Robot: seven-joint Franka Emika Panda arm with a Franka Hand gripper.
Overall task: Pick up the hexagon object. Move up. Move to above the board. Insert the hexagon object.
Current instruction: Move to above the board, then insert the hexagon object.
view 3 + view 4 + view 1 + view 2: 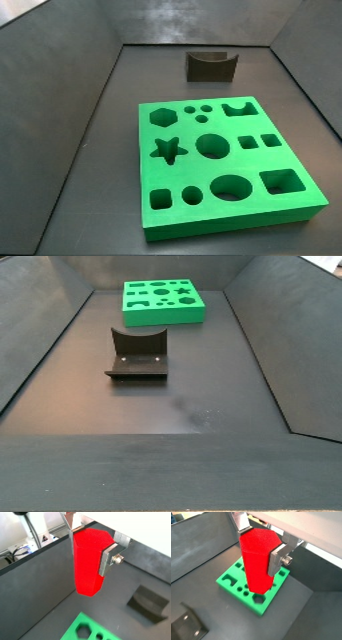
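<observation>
Hand high above floor, clamping hexagon object upright between fingers. Object over board's near part. Fixture apart from board, on floor.

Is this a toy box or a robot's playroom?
Probably a robot test bin: dark walled floor, a green board with shaped holes, a fixture, and the gripper above holding a red hexagon object in its fingers.

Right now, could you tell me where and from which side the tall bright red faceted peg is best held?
Keep the hold as it is: the end effector grips the tall bright red faceted peg at its upper part, from above, one flat silver finger flat on a side facet. The peg hangs upright, lower end free over the green board with shaped cutouts, ready for insertion.
</observation>
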